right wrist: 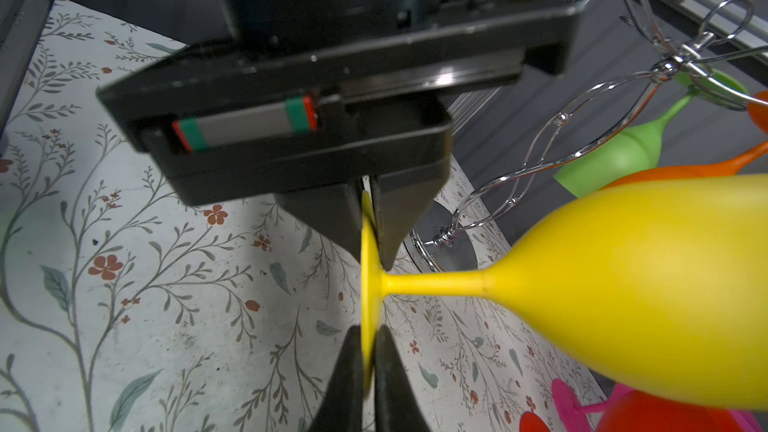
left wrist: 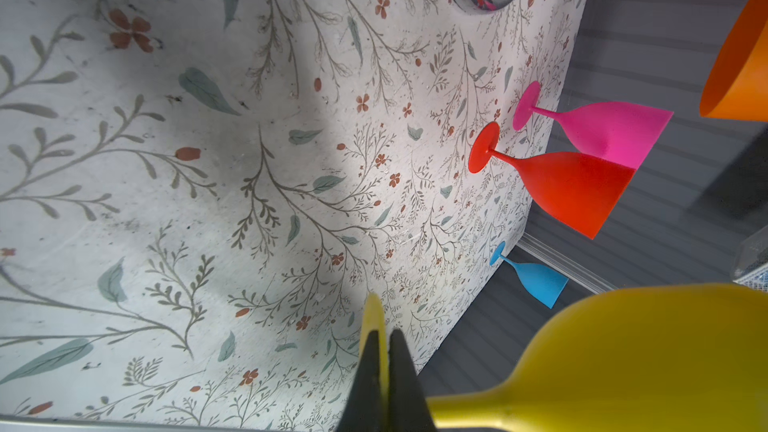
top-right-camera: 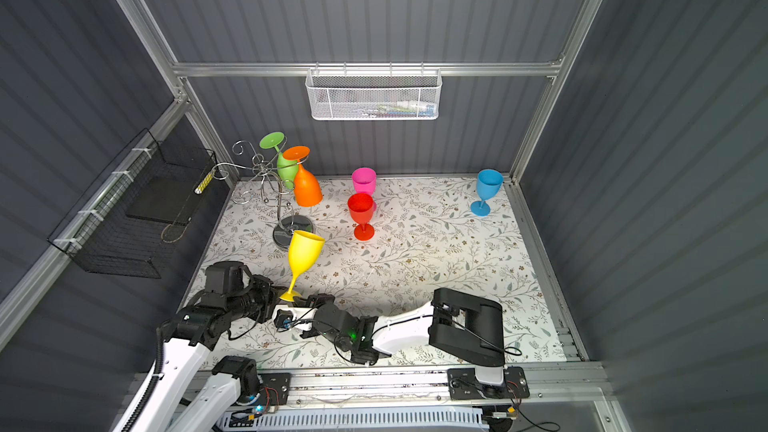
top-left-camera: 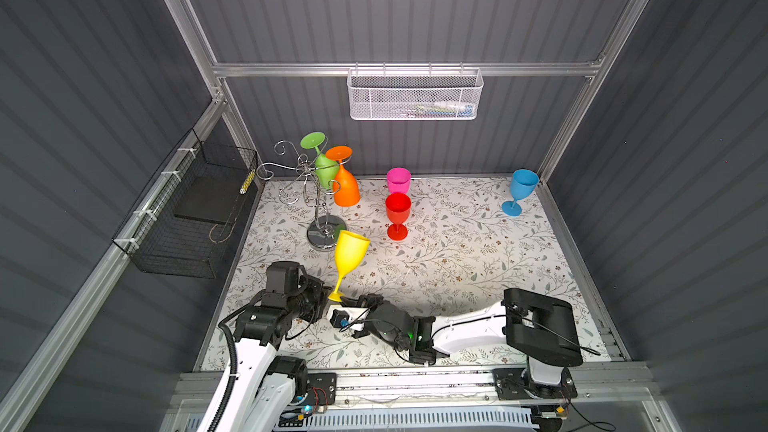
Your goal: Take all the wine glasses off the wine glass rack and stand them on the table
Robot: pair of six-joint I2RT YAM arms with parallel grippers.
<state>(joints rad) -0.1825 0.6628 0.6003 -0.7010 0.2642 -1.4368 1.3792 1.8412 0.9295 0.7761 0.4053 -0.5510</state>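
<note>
Between grey ribbed walls (top-left-camera: 415,14), floral tabletop (top-left-camera: 457,268)

White-shelled arms (top-left-camera: 465,326), black joints (top-left-camera: 390,322), black wedge-fingered right gripper (right wrist: 368,351) — corrugated black cable (top-left-camera: 232,351), green LED (top-left-camera: 410,331).

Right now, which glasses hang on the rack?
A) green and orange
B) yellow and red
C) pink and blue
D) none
A: only the green glass and orange glass hang bowl-down from the rack; the yellow glass is off it, in front of its base.
</note>
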